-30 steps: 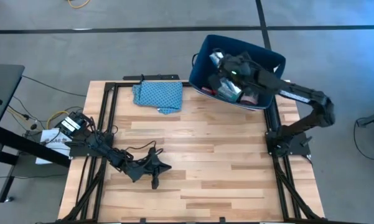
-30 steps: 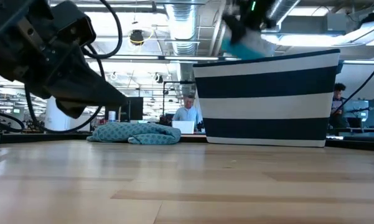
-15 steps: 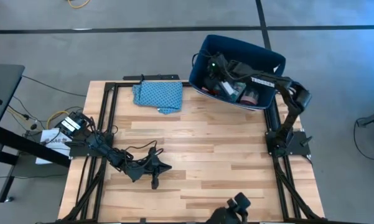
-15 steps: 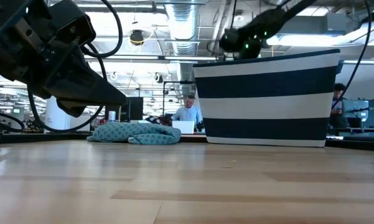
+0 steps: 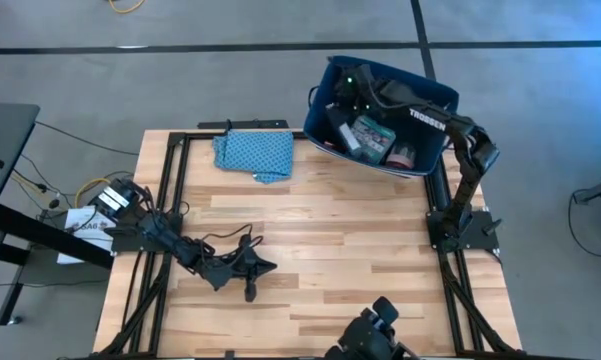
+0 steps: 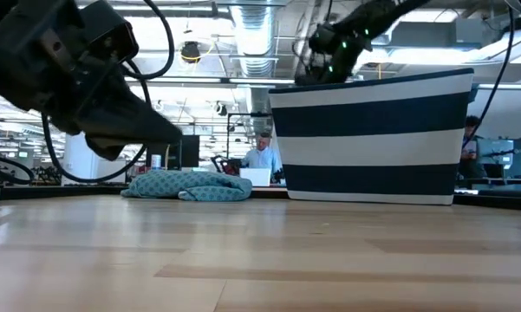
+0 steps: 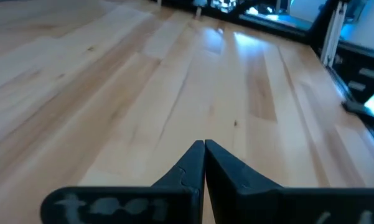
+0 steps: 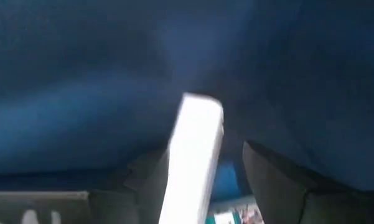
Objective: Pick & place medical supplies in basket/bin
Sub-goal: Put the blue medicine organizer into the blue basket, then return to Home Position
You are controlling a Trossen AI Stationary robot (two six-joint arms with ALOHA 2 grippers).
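Observation:
The navy bin (image 5: 436, 98), white-striped in the low view (image 6: 373, 139), stands at the table's far right corner. Inside it lie a teal flat box (image 5: 372, 135) and a pink-red item (image 5: 405, 157). My right gripper (image 5: 343, 95) reaches into the bin's far left corner. Its fingers stand apart in the right wrist view (image 8: 202, 155), with a white oblong thing (image 8: 193, 149) between them. In the low view the bin wall hides them. My left gripper (image 5: 250, 272) rests shut (image 7: 204, 149) near the table's left near side. My right gripper has the white oblong thing (image 8: 185, 168) between its open fingers, close beside one finger (image 8: 146, 177). I cannot tell whether it touches it. A gap shows between the thing and the other finger (image 8: 274, 177).
A teal patterned folded cloth (image 5: 253, 153) lies at the far edge, left of the bin, also in the low view (image 6: 189, 185). Bare wood fills the table's middle. A dark object (image 5: 372, 338) shows at the near edge. People sit in the room beyond.
My right arm has stretched from over the bin's middle toward its far left corner and dropped lower into it. The teal thing that hung at the gripper a second ago is gone from it, and the teal flat box now shows uncovered in the bin. A dark object has appeared at the near edge.

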